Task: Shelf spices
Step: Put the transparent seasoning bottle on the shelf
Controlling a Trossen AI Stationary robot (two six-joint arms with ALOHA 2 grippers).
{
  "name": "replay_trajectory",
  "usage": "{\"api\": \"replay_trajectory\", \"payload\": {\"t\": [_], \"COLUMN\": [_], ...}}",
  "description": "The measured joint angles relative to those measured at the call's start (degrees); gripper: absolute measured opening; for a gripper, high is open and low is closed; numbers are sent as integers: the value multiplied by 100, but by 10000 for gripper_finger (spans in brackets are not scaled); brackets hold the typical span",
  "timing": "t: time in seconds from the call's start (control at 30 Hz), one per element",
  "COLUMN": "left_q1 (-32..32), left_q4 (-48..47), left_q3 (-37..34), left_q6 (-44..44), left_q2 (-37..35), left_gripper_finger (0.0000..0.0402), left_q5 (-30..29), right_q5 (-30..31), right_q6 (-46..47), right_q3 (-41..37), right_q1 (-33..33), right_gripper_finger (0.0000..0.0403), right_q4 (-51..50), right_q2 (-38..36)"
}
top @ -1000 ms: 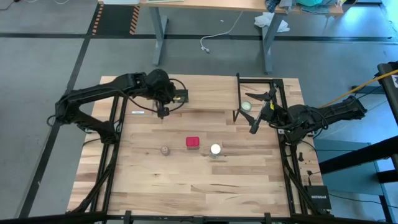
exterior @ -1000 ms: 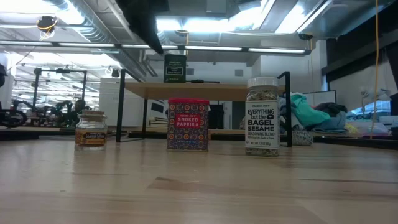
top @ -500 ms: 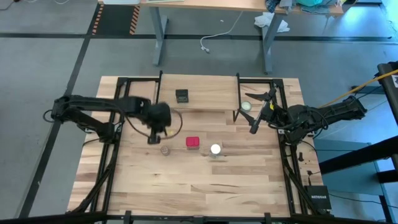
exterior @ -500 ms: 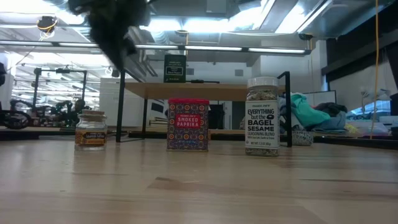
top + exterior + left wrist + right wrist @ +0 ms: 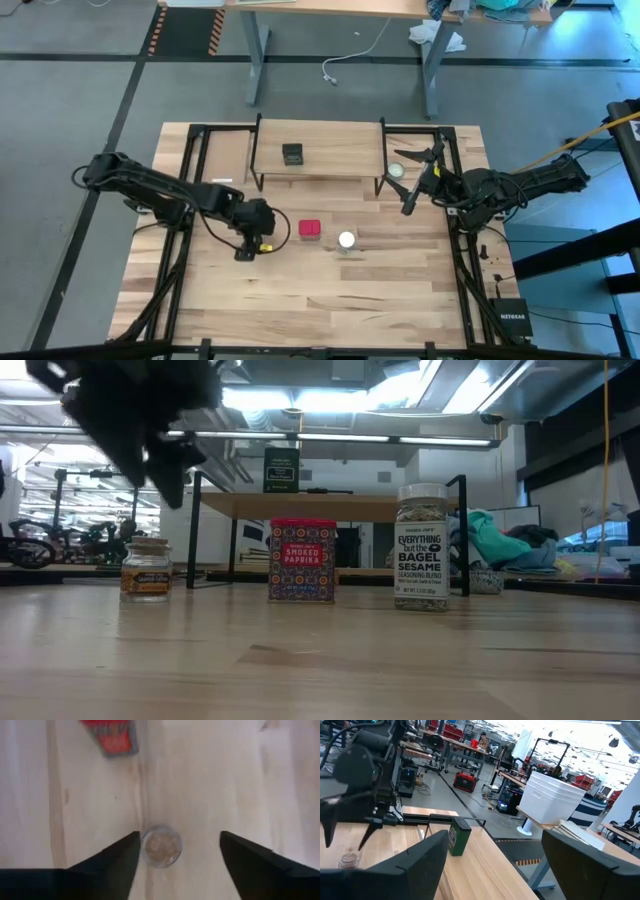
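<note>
Jar, tan-grey round (image 5: 161, 846): stands upright on the wooden table (image 5: 320, 300), nearest the left arm; in the left wrist view it sits between the two dark fingers (image 5: 117, 862), closer to one of them and not clearly touching either.
Left gripper (image 5: 255, 240): hangs over the tan-grey jar, fingers spread apart with nothing held; in the low view it shows as a dark blur above the jar.
Red square box (image 5: 310, 230): upright on the table just beside the left gripper, between the tan-grey jar and the white-lidded jar; its label reads smoked paprika in the low view.
Clear white-lidded jar (image 5: 346, 240): upright on the table, just beyond the red box toward the right arm, apart from it; the three containers form a row across the middle of the table.
Right gripper (image 5: 408, 205): waits near the shelf's right-hand legs, well apart from the row of spices, fingers open and empty.
Pale round disc (image 5: 397, 171): lies on the table beside the shelf's end, near the right gripper.
Shelf (image 5: 320, 150): light-wood board on thin black legs at the far side of the table.
Dark square tin (image 5: 292, 155): stands on the shelf board, left of its middle, the only container up there.
</note>
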Motion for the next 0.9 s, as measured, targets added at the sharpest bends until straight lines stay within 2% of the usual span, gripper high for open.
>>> {"api": "replay_trajectory", "payload": {"t": [0.17,0.53,0.67,0.8,0.9], "left_q1": [-108,-115,-38,96,181], "left_q4": [-49,64,256,306,304], "left_q3": [-81,-79,-79,-55,-29], "left_q6": [-106,72,-36,-24,138], "left_q2": [339,1456,1588,1515,1424], "left_gripper_finger": [307,307,265,181,175], "left_q5": [-161,-420,-419,-425,-409], "right_q5": [0,-2,-2,-4,-2], "right_q6": [9,11,11,11,9], "right_q3": [0,0,-1,0,0], "right_q1": [0,0,1,-1,0], "right_gripper_finger": [326,326,326,326,326], "right_q4": [7,13,13,13,17], "right_q2": [0,0,0,0,0]}}
